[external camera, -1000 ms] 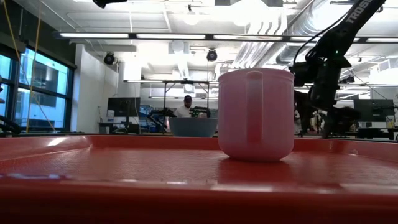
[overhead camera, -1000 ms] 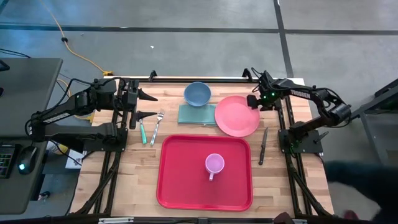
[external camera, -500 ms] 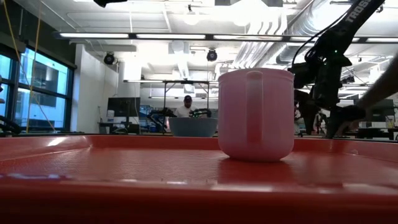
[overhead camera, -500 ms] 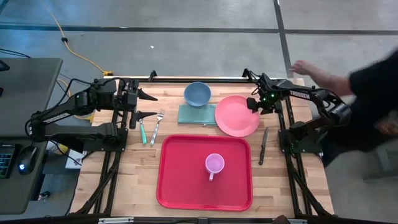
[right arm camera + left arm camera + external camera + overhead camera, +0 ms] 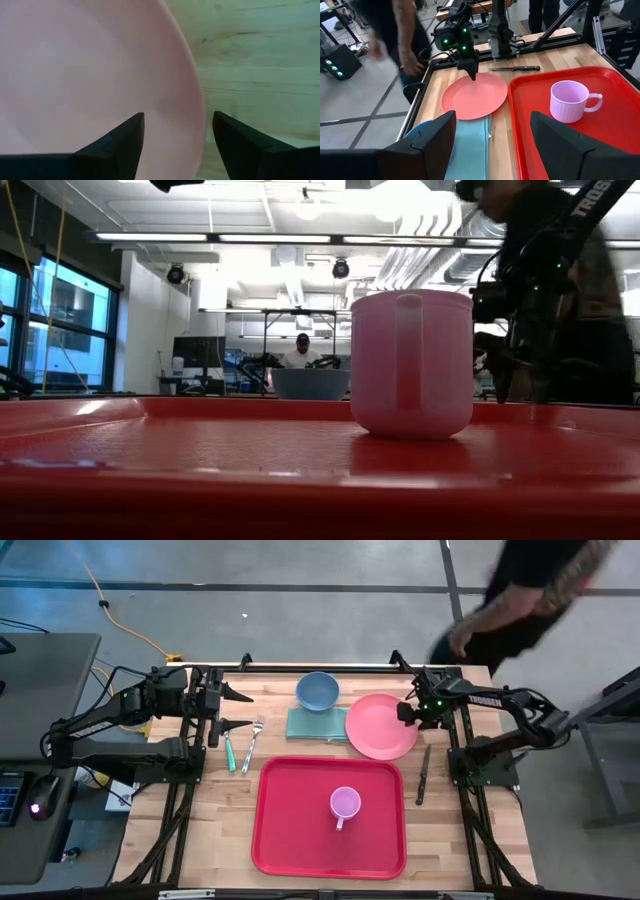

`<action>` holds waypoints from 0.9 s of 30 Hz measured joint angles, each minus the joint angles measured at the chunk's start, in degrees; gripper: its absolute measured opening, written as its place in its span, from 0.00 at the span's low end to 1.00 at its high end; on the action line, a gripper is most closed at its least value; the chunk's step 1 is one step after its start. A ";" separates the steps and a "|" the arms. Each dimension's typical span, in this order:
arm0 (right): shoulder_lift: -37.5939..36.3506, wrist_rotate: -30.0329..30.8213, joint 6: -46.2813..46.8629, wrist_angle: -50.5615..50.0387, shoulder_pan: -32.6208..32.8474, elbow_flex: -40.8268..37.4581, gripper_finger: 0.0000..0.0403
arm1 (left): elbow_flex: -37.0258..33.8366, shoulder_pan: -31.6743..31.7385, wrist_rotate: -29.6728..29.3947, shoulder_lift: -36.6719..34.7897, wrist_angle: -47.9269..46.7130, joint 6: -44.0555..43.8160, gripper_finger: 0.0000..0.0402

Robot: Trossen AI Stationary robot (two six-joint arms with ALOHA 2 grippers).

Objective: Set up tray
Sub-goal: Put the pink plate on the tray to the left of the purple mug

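Tray (image 5: 300,810): large, red, rectangular, rounded corners, raised rim; lies flat on the wooden table (image 5: 210,820), lower centre of the high view.
Mug (image 5: 345,805): pink, upright on the tray, right of the tray's middle, handle toward the bottom of the frame. Stands right of the centre of the low view.
Plate (image 5: 381,726): round, pink, on the table just above the tray's upper right corner, its left edge over the cloth.
Cloth (image 5: 315,724): teal, folded, above the tray, just below the bowl.
Bowl (image 5: 317,691): blue, near the table's top edge, centre.
Fork (image 5: 252,743): silver, left of the cloth.
Green-handled utensil (image 5: 229,751): just left of the fork; type cannot be told.
Knife (image 5: 424,773): dark handle, right of the tray, below the plate.
Right gripper (image 5: 405,710): at the plate's upper right rim, fingers spread wide with the rim between them, holding nothing.
Left gripper (image 5: 240,710): upper left of the table, above the fork, fingers spread wide, empty.
Person (image 5: 520,590): upper right of the high view, beyond the table's corner.
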 joint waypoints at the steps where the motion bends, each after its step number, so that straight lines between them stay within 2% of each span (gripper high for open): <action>1: 0.07 0.11 -0.17 -0.09 0.02 0.25 0.54 | 0.00 0.00 0.01 -0.02 0.02 0.00 0.71; 5: 0.27 0.22 -2.01 -0.06 0.04 1.24 0.52 | 0.00 0.02 0.00 -0.01 0.00 -0.01 0.71; 9: 0.34 0.19 -3.05 1.05 0.04 1.65 0.45 | 0.00 0.02 -0.02 0.00 0.02 -0.02 0.71; 22: 0.43 -0.25 -9.08 3.36 0.08 1.78 0.04 | 0.00 0.02 -0.22 0.00 0.02 -0.22 0.71; 27: 0.43 -1.23 -9.45 4.91 0.02 1.74 0.01 | 0.00 0.02 -0.24 0.00 0.02 -0.22 0.71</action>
